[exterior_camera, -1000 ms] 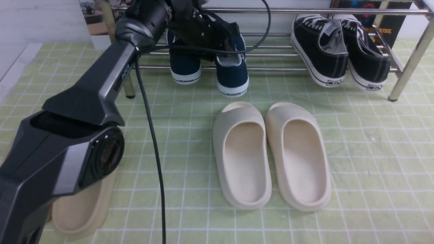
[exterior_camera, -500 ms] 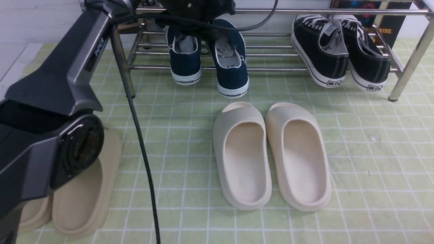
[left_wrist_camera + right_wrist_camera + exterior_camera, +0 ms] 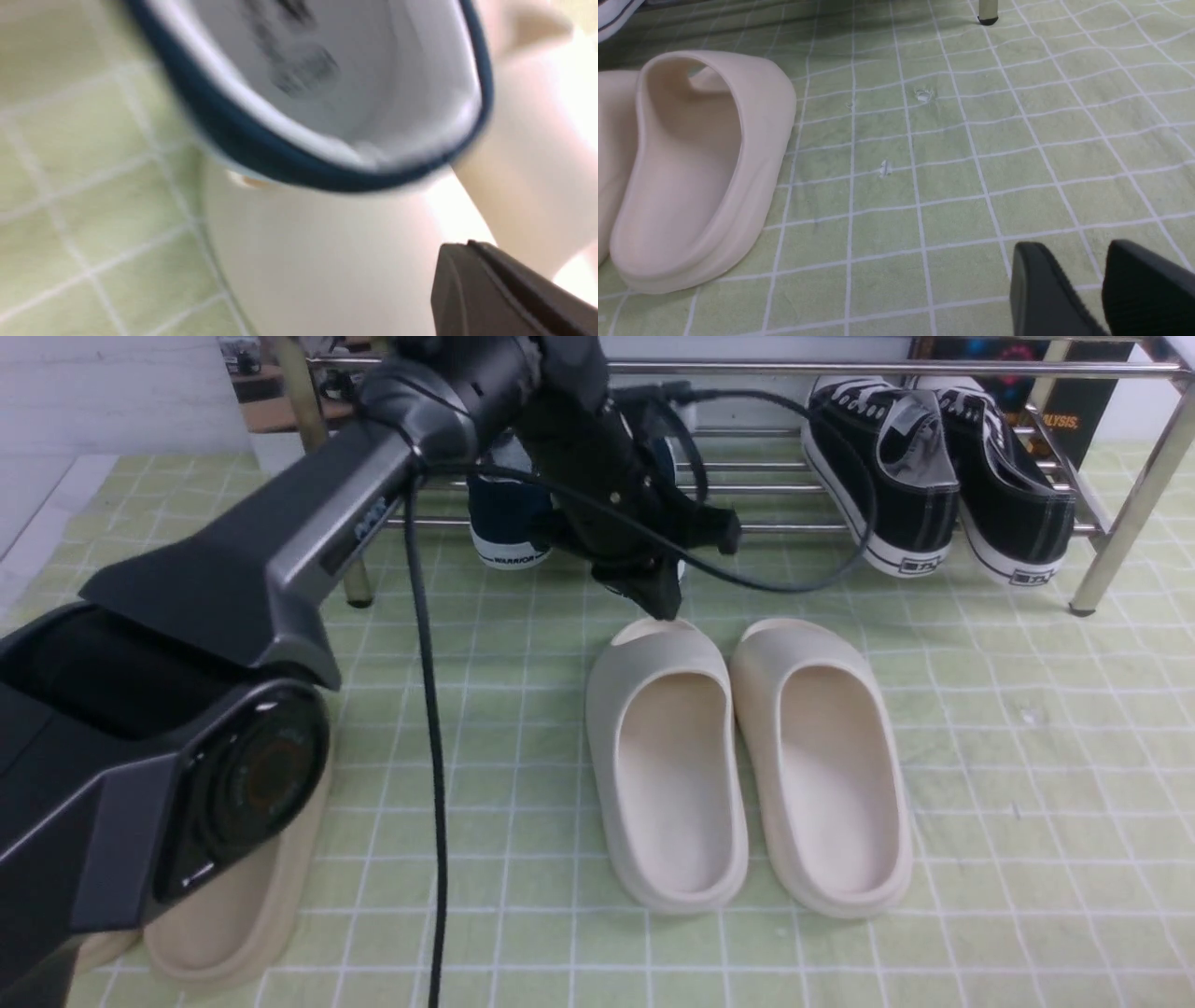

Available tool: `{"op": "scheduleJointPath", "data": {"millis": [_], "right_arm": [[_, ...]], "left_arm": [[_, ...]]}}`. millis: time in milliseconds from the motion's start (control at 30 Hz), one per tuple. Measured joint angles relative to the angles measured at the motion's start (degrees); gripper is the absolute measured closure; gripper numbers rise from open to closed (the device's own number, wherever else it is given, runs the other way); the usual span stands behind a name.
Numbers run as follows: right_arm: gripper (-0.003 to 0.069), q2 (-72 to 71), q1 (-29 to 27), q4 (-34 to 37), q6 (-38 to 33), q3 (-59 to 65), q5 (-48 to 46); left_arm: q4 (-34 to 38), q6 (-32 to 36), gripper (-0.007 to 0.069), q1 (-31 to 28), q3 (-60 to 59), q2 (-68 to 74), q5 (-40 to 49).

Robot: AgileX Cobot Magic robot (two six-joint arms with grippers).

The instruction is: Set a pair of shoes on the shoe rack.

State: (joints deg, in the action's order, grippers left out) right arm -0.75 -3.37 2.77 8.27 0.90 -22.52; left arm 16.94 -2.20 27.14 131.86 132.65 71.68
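The 2 navy shoes (image 3: 509,518) point toes-in on the shoe rack (image 3: 803,527), heels outward.

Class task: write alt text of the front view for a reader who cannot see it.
The left gripper hangs low just before the shoe rack, hiding the heel of one navy shoe. Black sneakers sit on the rack; cream slides lie on the green checked mat.

The shoe rack (image 3: 803,526) stands at the back of the mat (image 3: 1027,756). On it, the slip-on sneakers (image 3: 509,518) sit left, the lace-up sneakers (image 3: 934,476) right. The left arm (image 3: 280,551) reaches over the slip-ons. A pair of slides (image 3: 747,765) lies before the rack at centre; another slide (image 3: 233,905) lies far left, nearest the camera.
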Motion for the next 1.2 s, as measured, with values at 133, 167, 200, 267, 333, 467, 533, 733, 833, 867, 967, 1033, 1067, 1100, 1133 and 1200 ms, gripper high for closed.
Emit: {"op": "scheduleJointPath", "data": {"millis": [133,167,200,267,333,467,533,733,833,867,967,1033,1067,1100,1133,1200], "right_arm": [[0.0419,0.00,0.00,0.00,0.00,0.00,0.00],[0.0419,0.00,0.00,0.00,0.00,0.00,0.00],[0.0419,0.00,0.00,0.00,0.00,0.00,0.00],[0.0419,0.00,0.00,0.00,0.00,0.00,0.00],[0.0419,0.00,0.00,0.00,0.00,0.00,0.00],[0.0419,0.00,0.00,0.00,0.00,0.00,0.00],[0.0419,0.00,0.00,0.00,0.00,0.00,0.00],[0.0419,0.00,0.00,0.00,0.00,0.00,0.00],[0.0419,0.00,0.00,0.00,0.00,0.00,0.00],[0.0419,0.00,0.00,0.00,0.00,0.00,0.00],[0.0419,0.00,0.00,0.00,0.00,0.00,0.00],[0.0419,0.00,0.00,0.00,0.00,0.00,0.00],[0.0419,0.00,0.00,0.00,0.00,0.00,0.00],[0.0419,0.00,0.00,0.00,0.00,0.00,0.00],[0.0419,0.00,0.00,0.00,0.00,0.00,0.00],[0.0419,0.00,0.00,0.00,0.00,0.00,0.00]], "left_arm": [[-3.60,-0.57,0.0638,0.30,-0.93,0.00,-3.40],[-5.00,-1.21,0.0638,0.16,-0.93,0.00,-5.16],[-6.09,-1.70,0.0638,0.15,-0.93,0.00,-7.06],[-8.09,-2.75,0.0638,0.10,-0.93,0.00,-9.00],[-9.44,-3.71,0.0638,0.24,-0.98,0.00,-10.31],[-12.82,-5.44,0.0638,0.55,-0.67,0.00,-11.26],[-15.11,-6.59,0.0638,0.61,-0.39,0.00,-11.41],[-23.11,-14.08,0.0638,0.29,-0.29,-0.51,-12.79],[-20.91,-13.41,0.0638,0.07,-0.23,-1.42,-11.66],[-20.02,-12.73,0.0638,0.07,-0.23,-1.87,-10.53],[-17.77,-10.49,0.0638,0.07,-0.23,-3.85,-6.85],[-16.54,-7.97,0.0638,0.07,-0.23,-7.11,-1.94],[-16.43,-6.95,0.0638,0.07,-0.55,-9.32,-0.91],[-16.38,-6.56,0.0638,0.07,-1.08,-11.63,-0.72],[-16.38,-6.21,0.0638,0.07,-2.04,-14.23,-0.45],[-16.38,-5.82,0.0638,0.02,-4.41,-19.70,-0.25]]}}
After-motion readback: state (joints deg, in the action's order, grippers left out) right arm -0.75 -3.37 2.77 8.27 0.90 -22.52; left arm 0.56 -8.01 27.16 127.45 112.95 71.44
